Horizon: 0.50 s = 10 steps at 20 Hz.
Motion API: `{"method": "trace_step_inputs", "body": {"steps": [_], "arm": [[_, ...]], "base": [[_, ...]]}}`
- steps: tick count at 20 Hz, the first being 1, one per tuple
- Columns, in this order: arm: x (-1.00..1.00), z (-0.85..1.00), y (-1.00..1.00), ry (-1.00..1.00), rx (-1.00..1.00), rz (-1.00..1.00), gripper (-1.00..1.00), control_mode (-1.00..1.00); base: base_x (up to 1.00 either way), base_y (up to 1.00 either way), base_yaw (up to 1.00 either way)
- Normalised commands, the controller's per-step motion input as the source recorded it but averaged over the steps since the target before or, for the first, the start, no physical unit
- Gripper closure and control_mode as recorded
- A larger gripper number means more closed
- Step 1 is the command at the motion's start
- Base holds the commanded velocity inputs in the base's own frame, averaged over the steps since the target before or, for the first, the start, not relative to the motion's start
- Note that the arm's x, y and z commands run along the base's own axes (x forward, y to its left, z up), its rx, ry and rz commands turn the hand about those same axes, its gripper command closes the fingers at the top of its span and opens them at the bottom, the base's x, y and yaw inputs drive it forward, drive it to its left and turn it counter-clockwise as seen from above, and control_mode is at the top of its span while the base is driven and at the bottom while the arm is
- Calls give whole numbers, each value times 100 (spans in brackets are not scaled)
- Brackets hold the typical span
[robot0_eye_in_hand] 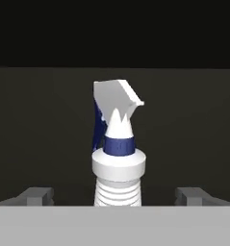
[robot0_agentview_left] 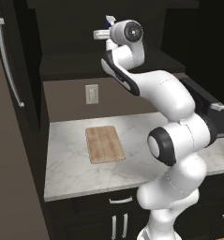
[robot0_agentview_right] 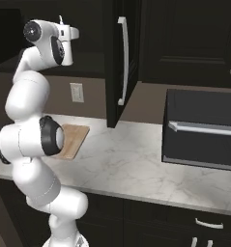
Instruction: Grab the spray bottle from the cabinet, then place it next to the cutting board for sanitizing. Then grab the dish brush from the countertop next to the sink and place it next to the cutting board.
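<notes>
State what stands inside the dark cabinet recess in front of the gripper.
A spray bottle stands upright between the open gripper fingertips. Its lower body is cut off from view; the recess behind is dark.

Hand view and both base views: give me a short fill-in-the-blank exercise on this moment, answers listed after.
1. In the hand view, the spray bottle stands between the two ____ fingers of the gripper.
2. The band around the bottle's neck is ____.
3. The cutting board lies flat on the marbled ____.
4. On the wall behind the board sits a pale ____.

Answers: open; blue; countertop; outlet
</notes>
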Motion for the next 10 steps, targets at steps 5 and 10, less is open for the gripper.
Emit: {"method": "trace_step_inputs", "body": {"steps": [5,10], "arm": [[20,-2,0,3,0,0,-100,-100],[24,-7,0,0,0,0,-100,-100]], "base": [[0,0,0],[0,0,0]]}}
